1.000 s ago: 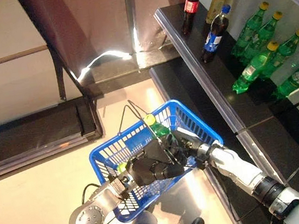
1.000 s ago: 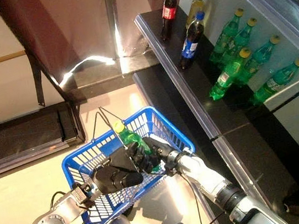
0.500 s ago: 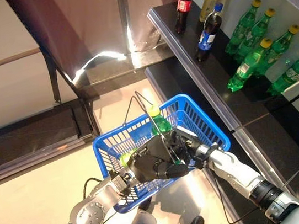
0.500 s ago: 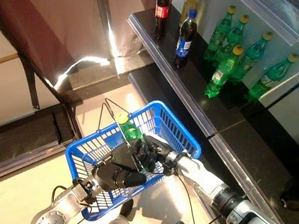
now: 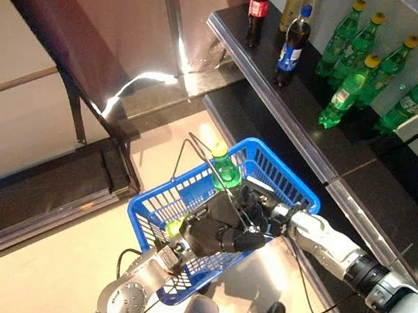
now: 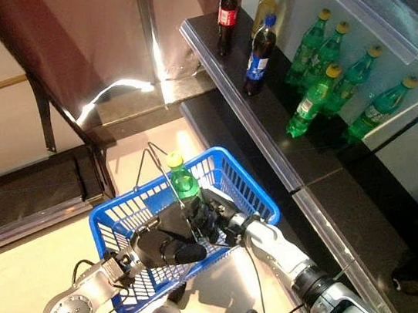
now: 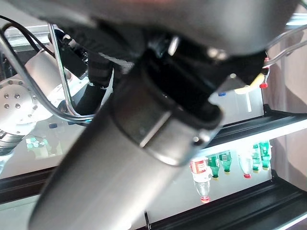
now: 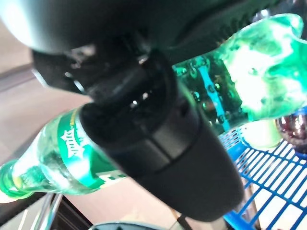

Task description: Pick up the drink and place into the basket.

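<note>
The right hand (image 6: 204,218) was clamped on the green bottle (image 6: 182,182), upright over the blue basket (image 6: 249,190). The left hand (image 6: 167,246) was curled round the basket's wire handle (image 5: 196,144).

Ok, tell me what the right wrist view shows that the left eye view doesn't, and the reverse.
Only the right wrist view shows the green bottle's body and label close up, with the right hand curled round it. Only the left eye view shows the left hand at the wire handles and the shelf bottles. Both show the bottle and blue basket.
</note>
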Robot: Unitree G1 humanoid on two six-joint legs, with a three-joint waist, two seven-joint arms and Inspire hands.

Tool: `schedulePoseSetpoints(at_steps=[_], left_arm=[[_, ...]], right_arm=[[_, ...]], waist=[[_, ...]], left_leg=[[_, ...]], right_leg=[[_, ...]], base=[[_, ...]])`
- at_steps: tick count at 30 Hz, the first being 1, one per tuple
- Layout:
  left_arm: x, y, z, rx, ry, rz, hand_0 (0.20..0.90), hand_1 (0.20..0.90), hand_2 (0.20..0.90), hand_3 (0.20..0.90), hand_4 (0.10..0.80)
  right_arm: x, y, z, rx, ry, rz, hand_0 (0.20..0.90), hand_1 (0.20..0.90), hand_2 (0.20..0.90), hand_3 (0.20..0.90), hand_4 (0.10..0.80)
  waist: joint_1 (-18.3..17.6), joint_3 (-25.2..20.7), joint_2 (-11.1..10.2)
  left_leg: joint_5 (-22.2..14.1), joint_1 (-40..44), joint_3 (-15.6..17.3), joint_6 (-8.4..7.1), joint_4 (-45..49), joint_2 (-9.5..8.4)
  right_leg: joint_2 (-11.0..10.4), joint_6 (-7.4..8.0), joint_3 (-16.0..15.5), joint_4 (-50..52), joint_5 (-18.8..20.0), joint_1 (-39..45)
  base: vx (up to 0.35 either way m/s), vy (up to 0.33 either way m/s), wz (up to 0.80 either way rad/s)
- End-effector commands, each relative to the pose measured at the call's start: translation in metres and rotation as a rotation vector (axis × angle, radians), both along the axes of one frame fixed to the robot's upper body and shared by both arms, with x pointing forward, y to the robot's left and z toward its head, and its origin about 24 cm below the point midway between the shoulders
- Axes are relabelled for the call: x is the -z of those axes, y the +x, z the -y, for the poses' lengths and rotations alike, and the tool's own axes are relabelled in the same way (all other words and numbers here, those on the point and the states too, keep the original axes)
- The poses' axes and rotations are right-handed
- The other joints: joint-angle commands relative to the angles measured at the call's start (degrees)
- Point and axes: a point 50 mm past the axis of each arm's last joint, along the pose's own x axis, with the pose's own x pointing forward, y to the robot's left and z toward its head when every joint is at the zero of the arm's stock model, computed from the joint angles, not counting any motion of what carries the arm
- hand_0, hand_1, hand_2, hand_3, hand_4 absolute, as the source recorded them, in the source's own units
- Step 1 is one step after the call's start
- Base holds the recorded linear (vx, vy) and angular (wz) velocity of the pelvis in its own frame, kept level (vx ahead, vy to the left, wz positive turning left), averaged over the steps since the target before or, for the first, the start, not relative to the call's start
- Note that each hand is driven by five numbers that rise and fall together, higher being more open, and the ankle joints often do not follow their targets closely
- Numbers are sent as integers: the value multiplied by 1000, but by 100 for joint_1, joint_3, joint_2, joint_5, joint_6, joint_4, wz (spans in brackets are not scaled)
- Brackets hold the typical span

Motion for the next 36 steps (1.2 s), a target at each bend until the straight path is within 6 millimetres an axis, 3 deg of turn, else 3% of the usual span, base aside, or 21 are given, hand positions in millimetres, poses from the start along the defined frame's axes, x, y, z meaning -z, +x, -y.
schedulePoseSetpoints(at_steps=[1, 9, 13, 19, 36], left_arm=[[-122, -33, 57, 461, -633, 588, 300, 300, 300, 200, 100], [-122, -33, 58, 458, -634, 588, 300, 300, 300, 200, 100], [-123, -33, 58, 458, -633, 588, 300, 300, 300, 200, 100], [-126, -36, 58, 475, -626, 589, 300, 300, 300, 200, 100], [-129, -42, 68, 536, -618, 595, 300, 300, 300, 200, 100]], right_arm=[[-27, 5, -10, -18, 188, 151, 300, 300, 300, 200, 100], [-20, 6, -5, 22, 199, 113, 300, 300, 300, 200, 100], [-17, 5, -3, -8, 113, 144, 300, 300, 300, 200, 100], [-25, 6, -5, -116, -166, 292, 300, 300, 300, 200, 100], [-37, 11, -23, -307, -588, 511, 300, 300, 300, 200, 100]], waist=[[-94, -1708, 204], [-119, -1725, 215], [-126, -1730, 211], [-96, -1704, 147], [-18, -1637, 62]], left_leg=[[211, 6, 314, 91, -212, -39], [193, 24, 337, 93, -212, -34], [181, 34, 349, 102, -212, -36], [177, 31, 313, 97, -212, -44], [205, 11, 185, 82, -212, -74]], right_leg=[[-7, -35, -104, 168, -229, 414], [-16, -35, -97, 169, -230, 409], [-23, -32, -94, 176, -231, 403], [-20, -30, -96, 176, -231, 408], [4, -28, -89, 156, -207, 428]], base=[[0, 0, 0], [0, 0, 0], [0, 0, 0], [0, 0, 0], [0, 0, 0]])
